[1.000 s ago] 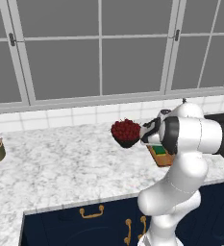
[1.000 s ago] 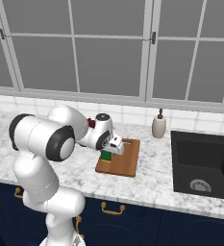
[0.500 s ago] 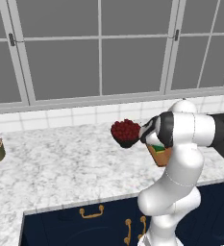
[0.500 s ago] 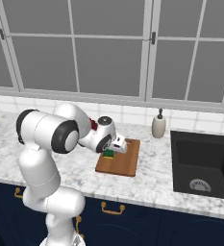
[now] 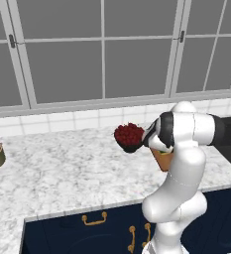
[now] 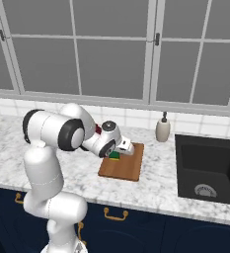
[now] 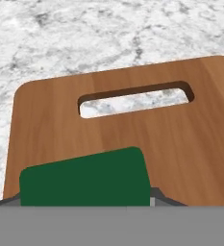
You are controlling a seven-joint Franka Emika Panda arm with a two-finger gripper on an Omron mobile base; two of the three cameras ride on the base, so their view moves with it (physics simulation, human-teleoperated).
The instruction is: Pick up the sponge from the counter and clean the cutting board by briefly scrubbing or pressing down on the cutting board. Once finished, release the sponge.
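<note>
One sponge (image 6: 115, 156) sits clamped in the gripper (image 6: 117, 154), resting on the cutting board (image 7: 180, 144).

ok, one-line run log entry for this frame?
phase: scrubbing | gripper: shut on sponge | sponge: over cutting board, near handle slot | contact: cannot tell | release: not yet

Dark green sponge (image 7: 84, 178) top over yellow; warm brown wood-grain cutting board (image 7: 190, 144); white-grey marbled surface (image 7: 84, 38); navy cabinets (image 6: 136, 232), brass handles (image 6: 115, 214); red fruit (image 5: 128, 134).
</note>
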